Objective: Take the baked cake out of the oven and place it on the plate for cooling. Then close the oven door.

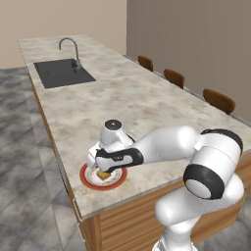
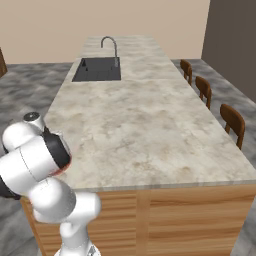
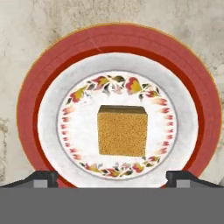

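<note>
The cake [image 3: 122,130], a small golden-brown square block, sits in the middle of the plate [image 3: 119,41], a white dish with a floral ring and a broad red rim, lying near the front edge of the marbled counter [image 1: 127,98]. The hand [image 3: 112,177] hangs right above it with its jaws spread wide to either side of the cake and touching nothing. Farther along the counter lies a dark sink [image 1: 62,72] with a curved faucet [image 1: 70,46], and brown chairs [image 1: 218,100] line the far side.

Golden-brown cake [image 3: 122,131], red-rimmed white floral plate [image 3: 117,42], beige marbled counter [image 1: 127,105]
</note>
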{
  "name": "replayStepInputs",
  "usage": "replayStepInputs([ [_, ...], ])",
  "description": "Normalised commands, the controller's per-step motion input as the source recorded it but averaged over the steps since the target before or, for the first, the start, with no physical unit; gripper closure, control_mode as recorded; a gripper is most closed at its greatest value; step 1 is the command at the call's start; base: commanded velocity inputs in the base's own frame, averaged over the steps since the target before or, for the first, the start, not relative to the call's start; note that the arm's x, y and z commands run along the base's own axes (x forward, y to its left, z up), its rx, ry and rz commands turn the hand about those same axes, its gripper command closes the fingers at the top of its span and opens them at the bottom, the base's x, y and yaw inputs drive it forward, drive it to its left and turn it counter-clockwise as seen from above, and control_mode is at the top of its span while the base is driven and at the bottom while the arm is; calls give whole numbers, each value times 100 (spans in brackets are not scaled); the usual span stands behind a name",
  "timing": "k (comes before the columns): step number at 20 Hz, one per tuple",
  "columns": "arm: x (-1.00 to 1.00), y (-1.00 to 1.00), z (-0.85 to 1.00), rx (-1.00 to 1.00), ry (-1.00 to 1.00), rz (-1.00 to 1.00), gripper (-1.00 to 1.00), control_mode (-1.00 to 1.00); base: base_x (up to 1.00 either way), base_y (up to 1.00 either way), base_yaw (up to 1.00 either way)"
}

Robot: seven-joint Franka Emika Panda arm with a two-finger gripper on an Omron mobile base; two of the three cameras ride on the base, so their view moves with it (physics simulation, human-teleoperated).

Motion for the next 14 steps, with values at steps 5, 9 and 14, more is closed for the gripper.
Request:
replayStepInputs([
  [5,-28,-39,40,6,-9,-20,-100,-100,0,0,0],
  [9,-25,-33,53,8,0,-26,-100,-100,0,0,0],
  [14,-21,-36,55,9,1,-20,-100,-100,0,0,0],
])
